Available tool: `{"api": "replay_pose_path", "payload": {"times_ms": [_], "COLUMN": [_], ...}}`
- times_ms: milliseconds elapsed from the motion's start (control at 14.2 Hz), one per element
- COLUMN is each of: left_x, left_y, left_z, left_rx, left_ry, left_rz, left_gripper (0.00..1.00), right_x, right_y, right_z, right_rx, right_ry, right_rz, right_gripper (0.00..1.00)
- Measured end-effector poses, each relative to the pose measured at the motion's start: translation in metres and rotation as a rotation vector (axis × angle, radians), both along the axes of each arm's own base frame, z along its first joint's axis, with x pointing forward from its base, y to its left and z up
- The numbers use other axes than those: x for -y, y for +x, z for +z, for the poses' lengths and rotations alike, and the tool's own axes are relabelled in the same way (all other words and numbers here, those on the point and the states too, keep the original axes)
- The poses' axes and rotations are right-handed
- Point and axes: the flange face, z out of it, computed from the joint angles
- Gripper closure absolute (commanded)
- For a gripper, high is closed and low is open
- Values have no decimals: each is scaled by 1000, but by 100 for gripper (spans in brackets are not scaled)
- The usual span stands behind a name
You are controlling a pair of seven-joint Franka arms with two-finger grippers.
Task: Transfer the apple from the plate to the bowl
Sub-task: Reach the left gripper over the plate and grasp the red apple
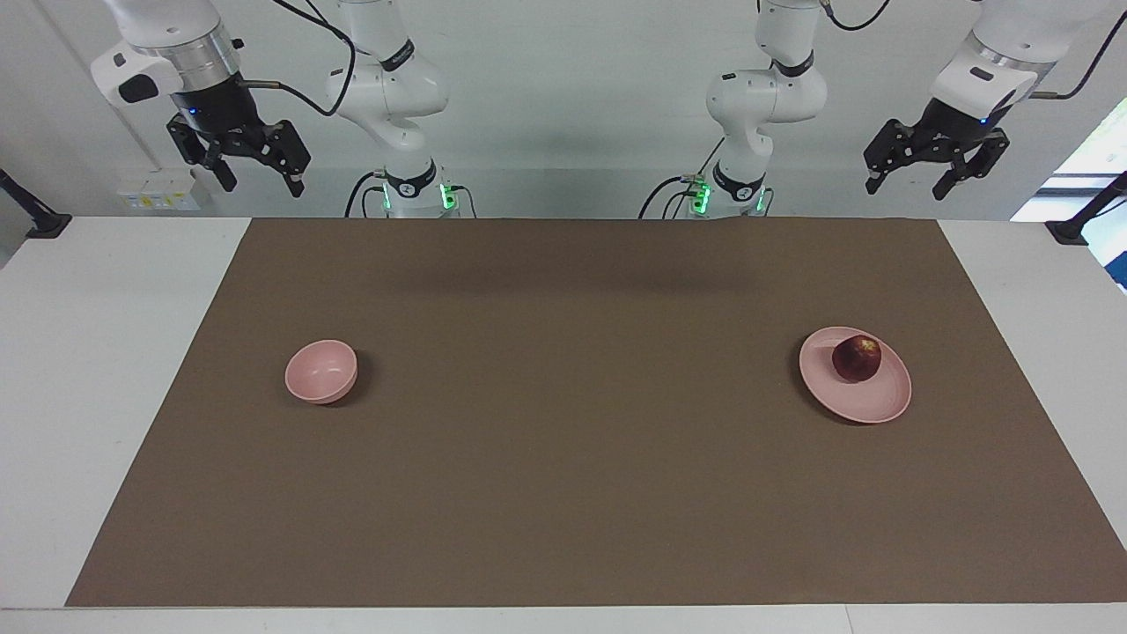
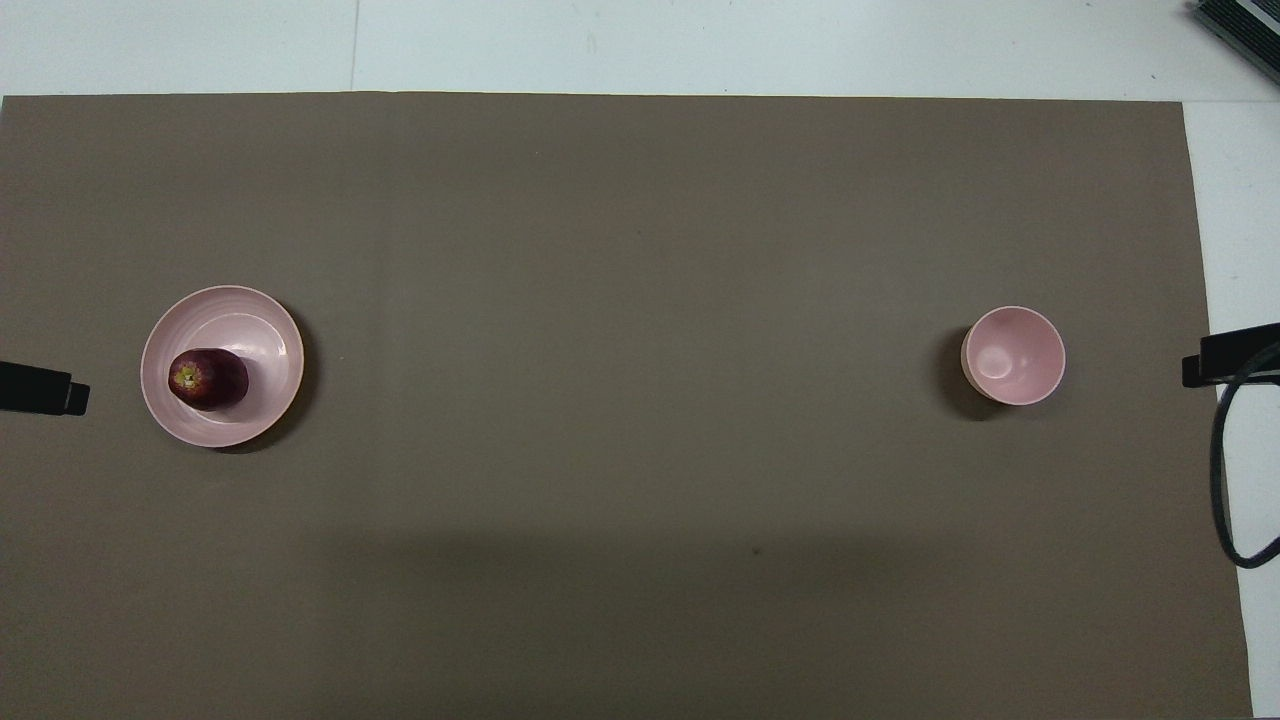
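Starting at the robots' end: seeing the left gripper (image 1: 904,189) hanging high over the edge of the brown mat (image 1: 563,493) at the left arm's end of the table (image 1: 88,352), fingers spread wide and gripping nothing. Probably lining up with the fruit, since in the overhead view it is showing just beside the plate (image 1: 867,401).

Seeing the right gripper (image 1: 261,187) hanging equally high over the bare white table at the right arm's end, also wide open and empty (apparently waiting, being the arm closer to the bowl (image 1: 321,372)).

Moving out onto the mat: finding the apple (image 1: 857,358) sitting on the plate, on its side, off centre, on the part nearer to the robots and toward the left arm's end. Possibly leaning against the shallow rim, though not telling for sure from here.

Finding the bowl upright and empty, well apart from the plate, toward the right arm's end and about as far from the robots. Being deep and narrow, calling for a drop from straight above.

Noting only bare mat farther out.

Judging the task as not yet begun: reaching down for the apple coming first, likely with the left gripper.
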Motion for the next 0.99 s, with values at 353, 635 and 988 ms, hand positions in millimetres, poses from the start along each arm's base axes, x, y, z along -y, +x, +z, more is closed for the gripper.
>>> {"api": "replay_pose_path", "payload": {"times_ms": [353,635,988], "left_x": [-9,-29,-39], "left_y": [17,24,39], "left_z": [-60,-122,-182], "left_rx": [40,75,96], "left_ry": [-2,-4,2], "left_rz": [21,61,67], "left_gripper": [0,0,0], "right_x": [0,3,-6], "right_y": [0,0,-6], "right_z": [0,0,-1], "right_rx": [0,0,-36], "right_ry": [0,0,3], "right_rz": [1,-5,11], "right_gripper": [0,0,0]}}
